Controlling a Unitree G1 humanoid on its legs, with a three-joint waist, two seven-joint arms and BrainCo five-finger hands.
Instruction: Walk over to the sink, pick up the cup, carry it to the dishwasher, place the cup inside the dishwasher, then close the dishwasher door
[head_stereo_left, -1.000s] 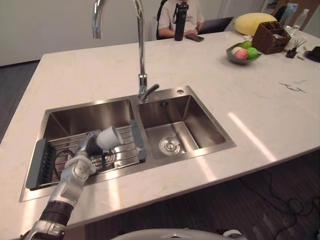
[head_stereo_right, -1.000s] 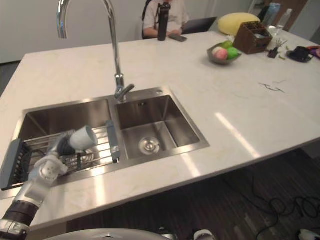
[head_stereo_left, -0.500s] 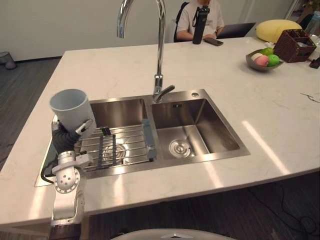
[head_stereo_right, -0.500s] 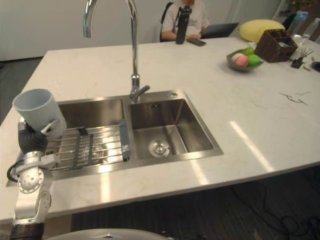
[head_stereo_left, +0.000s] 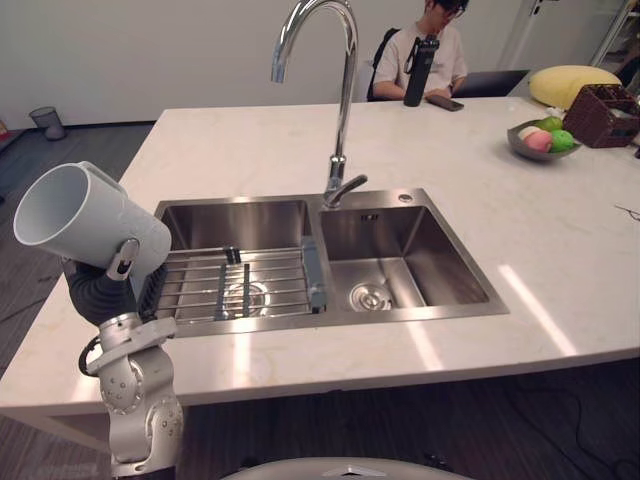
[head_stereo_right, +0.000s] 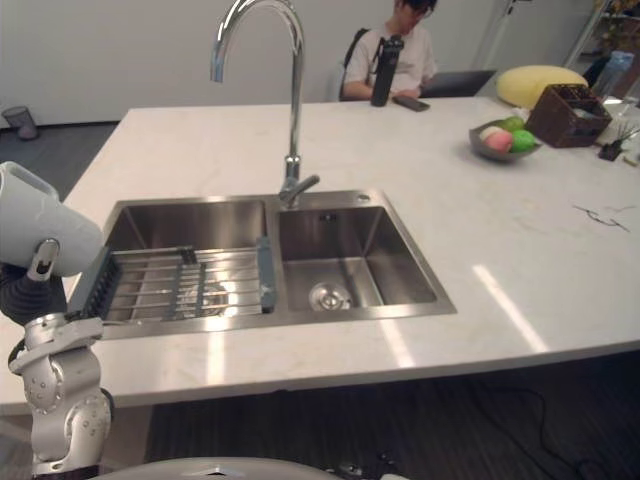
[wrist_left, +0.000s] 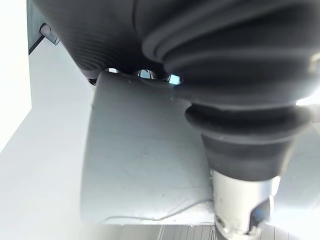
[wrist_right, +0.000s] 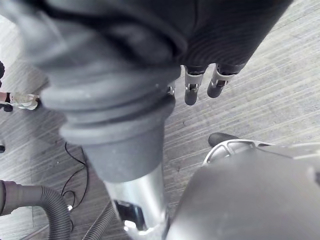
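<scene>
Cup (head_stereo_left: 90, 222), a pale grey one, is sitting in the left hand (head_stereo_left: 100, 288) at about 9 o'clock in the head views, lifted clear above the counter's (head_stereo_left: 560, 250) left edge. The hand is grasping it: fingers are wrapping one side of the wall and the thumb is pressing the other, as the left wrist view is showing from close up. The cup is tilting, its mouth facing about 10 o'clock.

One second ago it was lying low over the drying rack (head_stereo_left: 240, 285) in the sink's (head_stereo_left: 200, 212) left basin, mouth toward 2 o'clock. Half a second ago it was standing upright, mouth up, over the basin's left end. It is now sitting higher and looming larger in the head views.

The whole scene is also sliding toward 3 o'clock between frames, so the camera is turning, not the fixtures. The faucet (head_stereo_left: 345, 100) is now standing near 12 o'clock, and a waste bin (head_stereo_left: 45, 122) is coming into sight on the floor at 10 o'clock. A fruit bowl (head_stereo_left: 540, 140) and a person (head_stereo_left: 420, 50) at the far side are sitting at about 2 and 1 o'clock.

The right hand (wrist_right: 192, 90) is hanging over the wood floor, fingers relaxed and holding nothing.
</scene>
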